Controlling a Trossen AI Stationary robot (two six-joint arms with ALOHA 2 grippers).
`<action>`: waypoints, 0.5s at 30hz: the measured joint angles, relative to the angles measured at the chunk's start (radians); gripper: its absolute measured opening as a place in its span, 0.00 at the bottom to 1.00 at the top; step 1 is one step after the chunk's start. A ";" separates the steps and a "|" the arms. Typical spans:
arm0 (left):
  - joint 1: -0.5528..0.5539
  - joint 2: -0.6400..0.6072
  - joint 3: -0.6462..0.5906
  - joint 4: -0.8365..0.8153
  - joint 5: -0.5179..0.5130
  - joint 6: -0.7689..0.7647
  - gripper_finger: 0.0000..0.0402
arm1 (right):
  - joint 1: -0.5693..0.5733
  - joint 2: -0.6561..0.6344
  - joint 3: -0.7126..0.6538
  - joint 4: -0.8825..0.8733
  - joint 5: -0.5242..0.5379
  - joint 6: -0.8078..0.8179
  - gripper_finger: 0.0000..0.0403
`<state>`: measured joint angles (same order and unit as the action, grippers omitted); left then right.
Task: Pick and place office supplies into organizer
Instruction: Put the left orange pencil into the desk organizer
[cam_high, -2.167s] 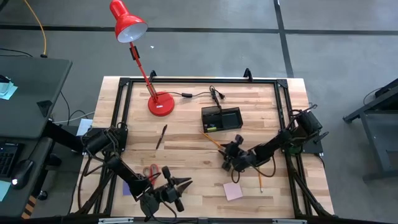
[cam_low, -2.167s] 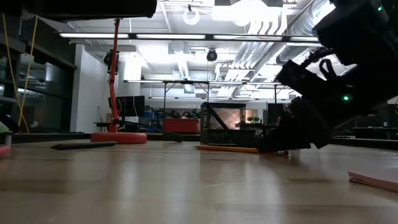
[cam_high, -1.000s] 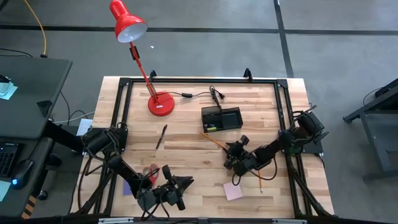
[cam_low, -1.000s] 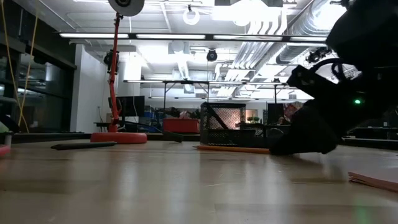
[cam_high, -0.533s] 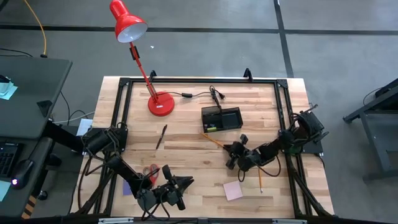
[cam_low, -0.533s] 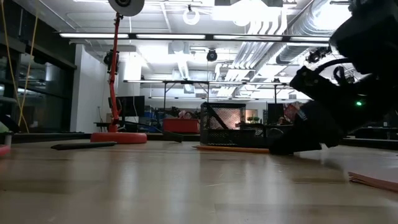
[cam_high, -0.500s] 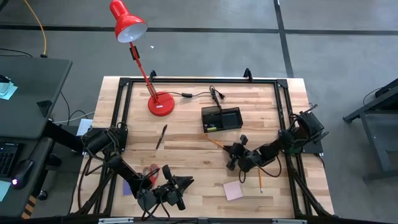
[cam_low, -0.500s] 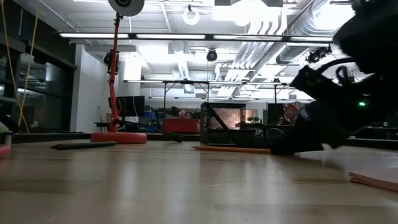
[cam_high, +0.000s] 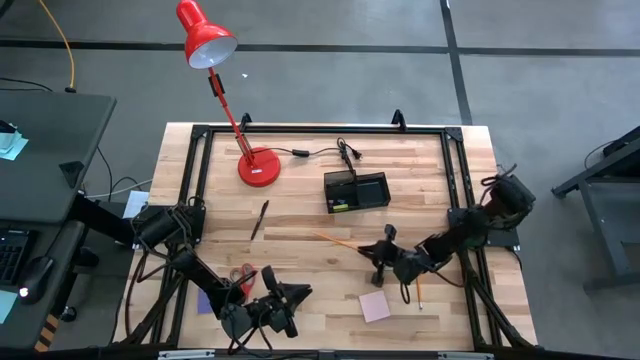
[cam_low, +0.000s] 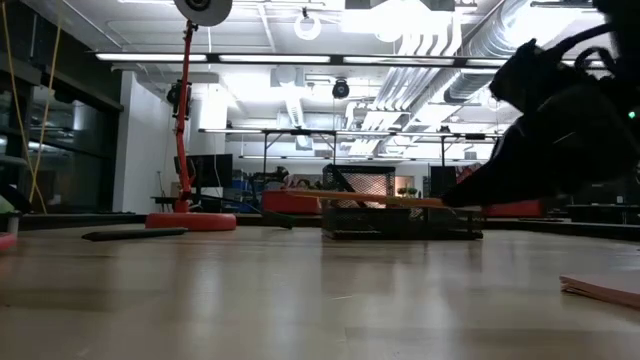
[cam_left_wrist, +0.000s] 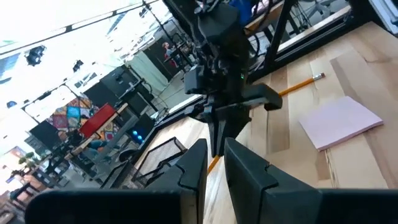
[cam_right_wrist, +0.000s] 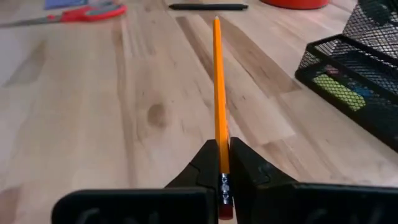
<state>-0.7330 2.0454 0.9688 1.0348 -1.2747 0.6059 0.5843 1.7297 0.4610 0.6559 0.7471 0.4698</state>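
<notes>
Right gripper (cam_right_wrist: 221, 163) had its jaws clamped on the pencil (cam_right_wrist: 218, 87), clear only from its wrist cam; low view showed it lifted off the surface (cam_high: 300, 225), near the organizer (cam_high: 356, 190). Left gripper's (cam_high: 283, 300) jaws sat slightly apart, empty, beside the scissors (cam_high: 243, 275).

In the high view the organizer (cam_high: 357, 190) sits just right of the table's (cam_high: 300, 225) centre, with the lamp base (cam_high: 258, 166) to its upper left. A pen (cam_high: 260, 218) lies left of centre. Below the organizer, the right gripper (cam_high: 381, 257) holds a pencil (cam_high: 335, 241) lifted off the wood. A sticky pad (cam_high: 375, 306) and another pencil (cam_high: 419, 292) lie lower right; scissors (cam_high: 241, 276) lie lower left, beside the left gripper (cam_high: 292, 296).
</notes>
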 joint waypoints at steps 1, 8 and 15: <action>0.000 0.000 0.000 -0.012 0.002 -0.003 0.12 | 0.002 -0.018 0.000 -0.029 -0.024 0.001 0.00; 0.008 -0.012 0.000 -0.169 0.166 -0.184 0.22 | 0.046 -0.162 0.000 -0.235 -0.135 0.073 0.00; 0.071 -0.083 0.001 -0.441 0.394 -0.644 0.41 | 0.103 -0.306 0.001 -0.381 -0.207 0.087 0.00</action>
<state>-0.6623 1.9620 0.9695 0.5938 -0.8806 -0.0384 0.6878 1.4240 0.4622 0.2745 0.5399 0.5564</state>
